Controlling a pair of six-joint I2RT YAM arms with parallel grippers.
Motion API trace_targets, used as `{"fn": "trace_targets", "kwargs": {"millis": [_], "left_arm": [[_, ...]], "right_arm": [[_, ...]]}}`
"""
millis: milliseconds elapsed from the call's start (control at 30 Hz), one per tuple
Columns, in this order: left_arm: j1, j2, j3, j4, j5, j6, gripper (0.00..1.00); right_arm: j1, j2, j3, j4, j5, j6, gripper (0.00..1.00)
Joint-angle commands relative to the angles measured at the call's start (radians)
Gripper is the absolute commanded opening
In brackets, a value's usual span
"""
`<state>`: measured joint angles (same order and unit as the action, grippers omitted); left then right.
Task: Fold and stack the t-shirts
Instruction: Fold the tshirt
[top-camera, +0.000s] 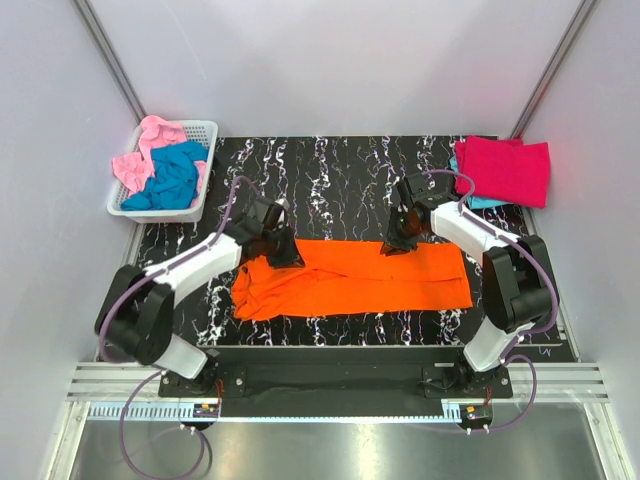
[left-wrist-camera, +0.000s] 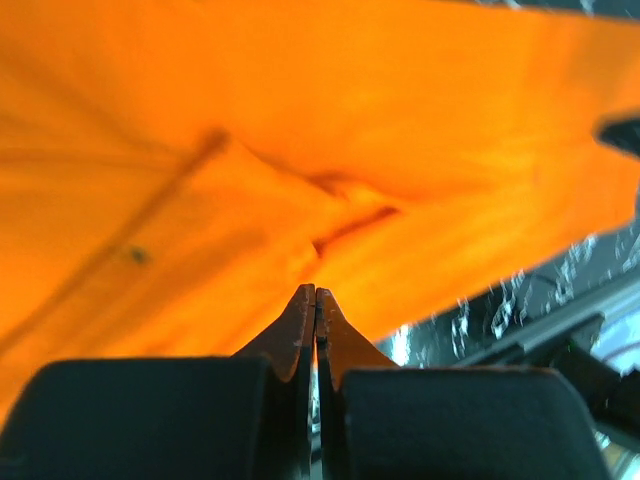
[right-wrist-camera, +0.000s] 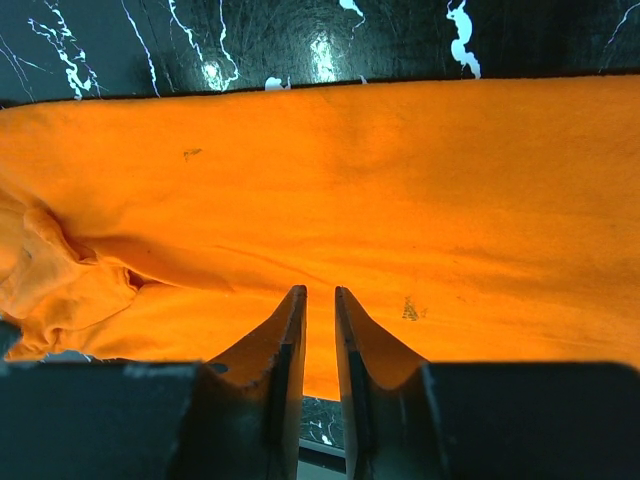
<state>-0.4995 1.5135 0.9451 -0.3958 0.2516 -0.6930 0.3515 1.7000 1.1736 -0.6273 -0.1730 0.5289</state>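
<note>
The left end effector is closed tight, its fingertips pressed together with nothing between them above the orange t-shirt, with a small pucker and creases beyond the tips. It sits at the far left corner of that shirt, where the cloth is bunched and rumpled. The right end effector has its fingers a narrow gap apart, with nothing seen between them. It stands over smooth cloth near the shirt's far edge, right of centre. The orange t-shirt lies spread as a long band across the middle of the black, white-veined surface, flat on the right and wrinkled towards the left. At the far right corner of the surface a crimson-pink t-shirt lies folded. A strip of teal cloth shows beneath its near edge, well apart from the orange one. Off the far left corner stands a white lattice basket holding a crumpled teal blue t-shirt and a light pink t-shirt heaped together.
</note>
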Motion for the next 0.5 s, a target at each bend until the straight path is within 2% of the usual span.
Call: {"fn": "trace_targets", "kwargs": {"millis": [0, 200, 367, 433, 467], "left_arm": [[-0.036, -0.09, -0.037, -0.037, -0.044, -0.017, 0.0], [-0.08, -0.173, -0.115, -0.066, -0.093, -0.04, 0.0], [-0.085, -0.239, -0.16, -0.071, -0.19, -0.069, 0.0], [-0.083, -0.263, -0.154, -0.09, -0.247, -0.08, 0.07], [-0.082, -0.266, -0.147, -0.098, -0.248, -0.089, 0.19]], "right_arm": [[0.001, -0.017, -0.003, 0.014, 0.021, 0.006, 0.24], [0.001, -0.017, -0.005, 0.014, 0.012, 0.003, 0.24], [0.021, 0.035, 0.038, 0.04, -0.111, -0.056, 0.27], [0.072, 0.075, 0.095, 0.017, -0.115, -0.09, 0.31], [0.089, 0.09, 0.116, 0.009, -0.117, -0.104, 0.35]]}}
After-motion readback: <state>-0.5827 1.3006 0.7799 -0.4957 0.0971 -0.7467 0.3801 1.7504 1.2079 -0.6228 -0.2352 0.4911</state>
